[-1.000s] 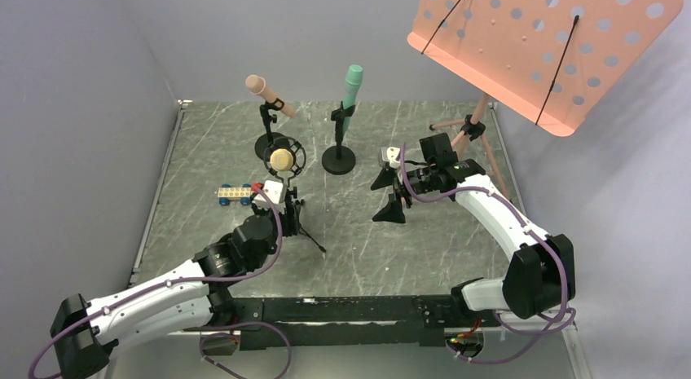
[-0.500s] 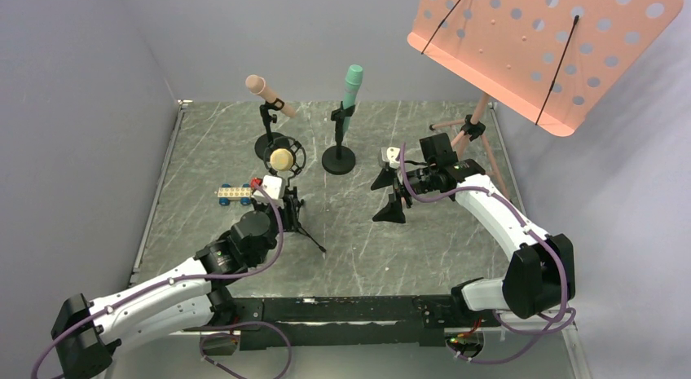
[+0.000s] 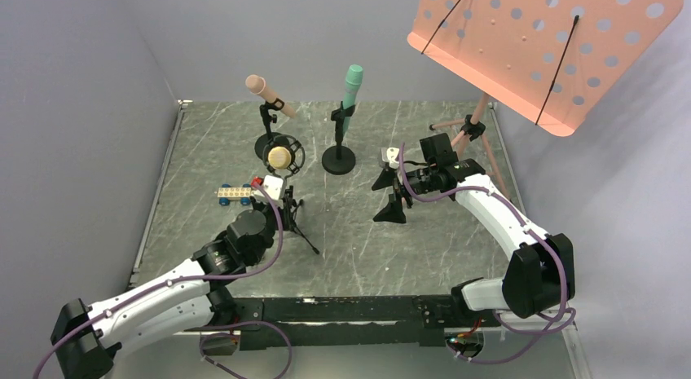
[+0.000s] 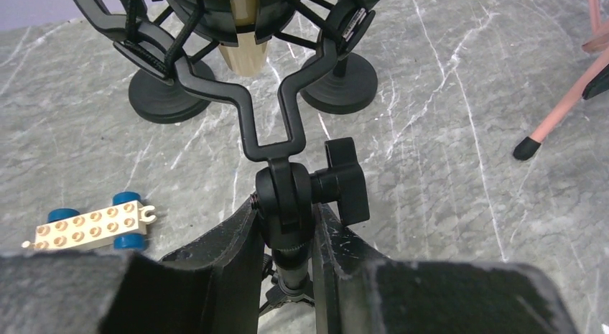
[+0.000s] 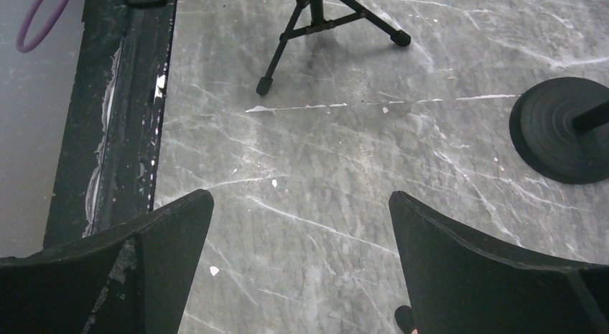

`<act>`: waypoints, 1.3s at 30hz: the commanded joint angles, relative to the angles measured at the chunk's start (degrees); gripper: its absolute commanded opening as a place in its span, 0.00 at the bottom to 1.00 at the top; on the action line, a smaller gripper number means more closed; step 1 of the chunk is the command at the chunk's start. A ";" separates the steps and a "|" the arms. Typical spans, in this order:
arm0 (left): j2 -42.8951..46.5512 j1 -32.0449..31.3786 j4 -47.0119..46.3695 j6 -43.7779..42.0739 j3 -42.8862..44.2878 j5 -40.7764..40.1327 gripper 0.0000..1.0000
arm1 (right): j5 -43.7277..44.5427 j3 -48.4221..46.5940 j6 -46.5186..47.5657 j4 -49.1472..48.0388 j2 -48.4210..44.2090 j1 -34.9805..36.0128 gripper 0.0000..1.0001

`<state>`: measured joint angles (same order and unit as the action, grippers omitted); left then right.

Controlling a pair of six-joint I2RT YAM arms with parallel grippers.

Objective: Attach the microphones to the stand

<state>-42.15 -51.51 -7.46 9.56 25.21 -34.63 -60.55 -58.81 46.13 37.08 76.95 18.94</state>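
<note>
The near-left black tripod stand [image 4: 284, 194], bearing the pale yellow plastic microphone [image 4: 243, 50], is clenched at its joint by the left gripper [image 4: 285, 230]; the right gripper [image 5: 298, 201] is spread wide, empty. Lifting seems to be in hand; a careful carry is called for next.

Robot lab test cell
Grey walls [image 3: 81, 110] box in a marbled surface [image 3: 367, 240]; cabled left arm [image 3: 163, 293] and right arm [image 3: 497, 212] stand on a black rail [image 3: 350, 310].
</note>
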 commanded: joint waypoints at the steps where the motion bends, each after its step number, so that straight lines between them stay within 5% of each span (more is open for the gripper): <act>1: 3.46 1.83 -2.90 -5.78 0.87 1.74 0.00 | -1.11 -1.57 1.86 -0.08 0.30 -0.24 1.00; 23: -1.57 33.70 -9.32 -8.04 12.60 29.30 0.00 | -0.98 -2.45 3.31 1.92 0.82 -0.39 1.00; 39: -21.28 56.65 -22.89 -7.70 24.59 47.85 0.00 | -1.47 -2.86 4.23 3.22 1.03 -0.48 1.00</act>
<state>-60.01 0.95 -15.55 2.33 44.80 6.98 -60.51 -59.42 48.49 40.34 78.02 18.76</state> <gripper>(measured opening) 0.296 0.994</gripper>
